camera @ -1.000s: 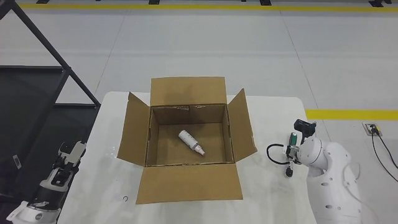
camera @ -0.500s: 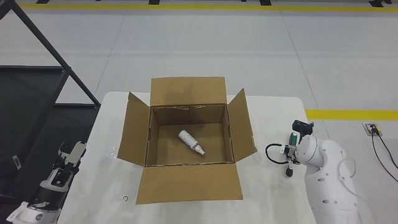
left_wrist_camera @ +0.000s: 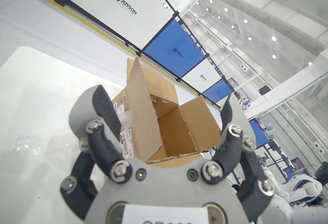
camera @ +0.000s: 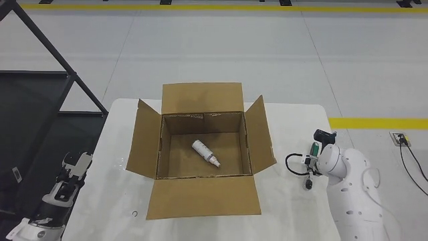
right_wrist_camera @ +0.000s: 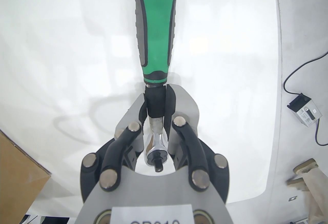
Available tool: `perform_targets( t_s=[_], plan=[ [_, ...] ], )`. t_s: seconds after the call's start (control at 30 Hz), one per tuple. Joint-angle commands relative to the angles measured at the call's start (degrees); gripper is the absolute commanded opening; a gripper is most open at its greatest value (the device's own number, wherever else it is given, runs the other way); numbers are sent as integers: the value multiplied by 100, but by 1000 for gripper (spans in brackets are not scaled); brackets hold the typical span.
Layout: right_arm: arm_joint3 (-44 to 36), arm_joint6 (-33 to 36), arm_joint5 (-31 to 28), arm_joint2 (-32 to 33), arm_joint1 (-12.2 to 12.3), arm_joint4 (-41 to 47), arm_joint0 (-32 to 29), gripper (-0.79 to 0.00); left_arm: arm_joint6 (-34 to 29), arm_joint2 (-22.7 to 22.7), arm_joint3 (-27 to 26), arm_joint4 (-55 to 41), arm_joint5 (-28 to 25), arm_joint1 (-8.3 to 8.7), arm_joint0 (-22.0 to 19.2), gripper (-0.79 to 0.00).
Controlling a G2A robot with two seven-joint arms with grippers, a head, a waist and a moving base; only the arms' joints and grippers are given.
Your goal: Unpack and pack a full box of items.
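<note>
An open cardboard box (camera: pixel 200 100) stands mid-table with all flaps spread; a small white bottle (camera: pixel 205 152) lies on its floor. My right gripper (right_wrist_camera: pixel 156 104) is shut on the metal shank of a green-handled ratchet wrench (right_wrist_camera: pixel 155 19), held low over the white table to the right of the box, where the wrench's green handle (camera: pixel 313 150) shows from above. My left gripper (left_wrist_camera: pixel 164 109) is open and holds nothing; it sits off the table's left edge (camera: pixel 73 164), facing the box (left_wrist_camera: pixel 164 117).
The white table (camera: pixel 294 201) has free surface to the right and left of the box. A crumpled bit of clear plastic (left_wrist_camera: pixel 27 144) lies on the table left of the box. A black frame (camera: pixel 60 80) stands to the left, beyond the table.
My right arm has drifted slightly toward the box with the wrench. The left arm, box and bottle have stayed put.
</note>
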Motion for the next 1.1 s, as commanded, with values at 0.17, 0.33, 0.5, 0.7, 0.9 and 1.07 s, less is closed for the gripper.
perform_targets(
  t_s=[0.17, 0.33, 0.5, 0.7, 0.9, 1.07],
  plan=[
    [25, -27, 37, -13, 25, 54, 41, -785, 8, -1, 2, -2, 12, 0, -2, 0],
    [-472, -93, 88, 143, 52, 306, -5, -785, 19, -1, 14, 12, 20, 1, -11, 0],
    [-1755, -95, 158, 282, 64, 711, -236, -785, 32, -20, 13, 1, 19, 2, -23, 0],
    [-3526, -169, 419, 100, 32, 1195, -440, -785, 86, -62, 17, -58, -11, -3, 0, 0],
    [-4499, -258, 534, -361, -6, 1715, -226, -785, 167, -173, 68, -182, -60, -11, 53, 0],
    [-4598, -339, 563, -946, -41, 1904, 136, -785, 227, -322, 135, -317, -114, -16, 99, 0]
  ],
)
